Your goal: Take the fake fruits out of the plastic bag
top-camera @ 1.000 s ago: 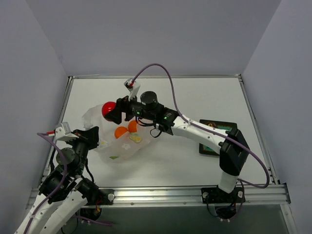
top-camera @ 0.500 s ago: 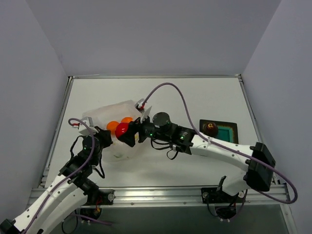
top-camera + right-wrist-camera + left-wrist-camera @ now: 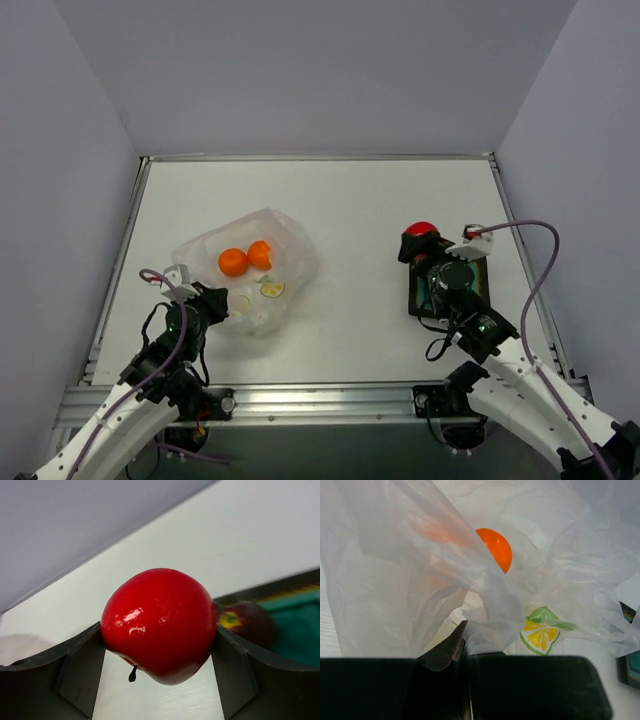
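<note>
White table [image 3: 360,200]; R gripper [image 3: 418,243] clamps red fruit [image 3: 159,622] above tray [image 3: 300,580]; L gripper [image 3: 215,300] low, prob. pinching bag [image 3: 395,580]

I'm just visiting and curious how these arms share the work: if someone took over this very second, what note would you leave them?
Grippers: the left gripper is shut, pinching the plastic bag. The right gripper is closed on the red fruit, beside the black tray.
Done: the maroon fruit lies in the tray.
Left: set the red fruit down, then fetch the two orange fruits from inside the bag.
</note>
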You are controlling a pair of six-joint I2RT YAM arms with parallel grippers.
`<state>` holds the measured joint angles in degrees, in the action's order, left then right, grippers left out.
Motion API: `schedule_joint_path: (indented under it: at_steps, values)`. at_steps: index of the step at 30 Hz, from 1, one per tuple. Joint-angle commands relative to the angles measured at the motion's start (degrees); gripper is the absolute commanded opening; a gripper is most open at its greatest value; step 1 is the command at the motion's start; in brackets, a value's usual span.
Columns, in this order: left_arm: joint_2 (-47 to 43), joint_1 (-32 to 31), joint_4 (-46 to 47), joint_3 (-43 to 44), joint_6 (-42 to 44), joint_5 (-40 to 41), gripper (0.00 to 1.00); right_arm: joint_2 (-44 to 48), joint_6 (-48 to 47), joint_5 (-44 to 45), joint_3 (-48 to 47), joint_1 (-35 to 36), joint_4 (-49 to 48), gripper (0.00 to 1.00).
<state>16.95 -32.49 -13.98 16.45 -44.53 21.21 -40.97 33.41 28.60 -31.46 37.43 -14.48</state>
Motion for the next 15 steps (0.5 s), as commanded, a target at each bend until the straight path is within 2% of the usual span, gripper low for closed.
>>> schedule_joint_path:
  at_steps: [1,4,8,15]
  values:
    - [-0.43,0.15,0.70,1.48,2.16,-1.96,0.02,6.51,8.07,11.21,5.17,-9.72,10.87,0.41]
    - [-0.25,0.15,0.97,1.57,3.57,-3.19,0.02,7.75,10.00,13.93,9.13,-16.30,12.63,0.41]
    - [-1.30,0.15,0.44,1.84,5.16,-4.07,0.02,3.03,13.43,12.54,10.98,-23.27,12.63,0.40]
    - [-3.33,0.15,0.53,1.66,5.42,-5.92,0.02,-7.71,13.00,1.21,11.60,-34.26,3.42,0.40]
